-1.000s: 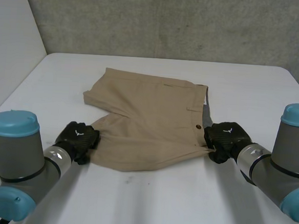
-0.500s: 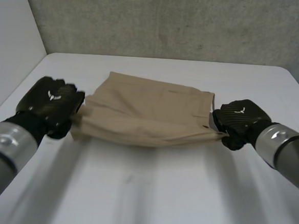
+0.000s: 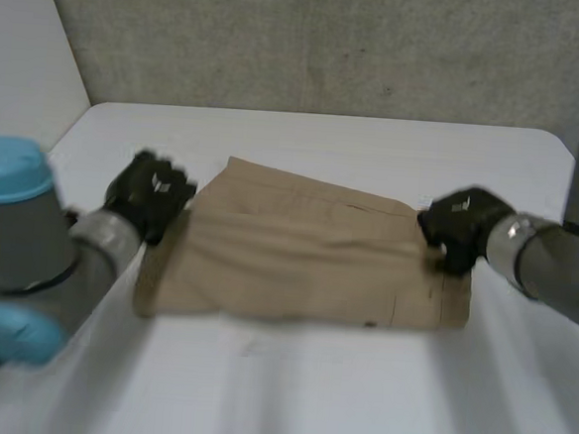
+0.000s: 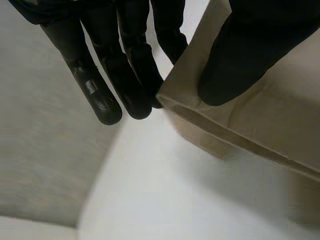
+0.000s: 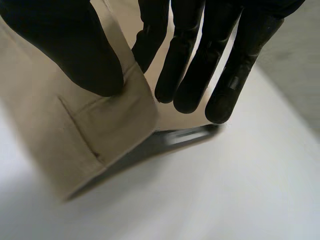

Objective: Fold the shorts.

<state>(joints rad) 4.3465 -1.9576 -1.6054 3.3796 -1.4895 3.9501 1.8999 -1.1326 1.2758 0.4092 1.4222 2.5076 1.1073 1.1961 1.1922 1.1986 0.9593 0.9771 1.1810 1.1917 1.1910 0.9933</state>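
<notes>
The tan shorts [image 3: 301, 263] are partly lifted off the white tabletop [image 3: 307, 397], folded over once, with the long side going from left to right. The left robot hand [image 3: 152, 195] pinches the far corner at its end, thumb on top. The right robot hand [image 3: 458, 227] pinches the far corner at the other end. Both are equally near, so I think the next fold goes end to end.

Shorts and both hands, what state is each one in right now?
shorts: doubled over into a long band across the table, both end corners held.
left hand: shut on the shorts, thumb on top of the corner, straight fingers behind its edge.
right hand: shut on the shorts, thumb pressing the waistband corner against straight fingers, that corner raised off the table.
</notes>
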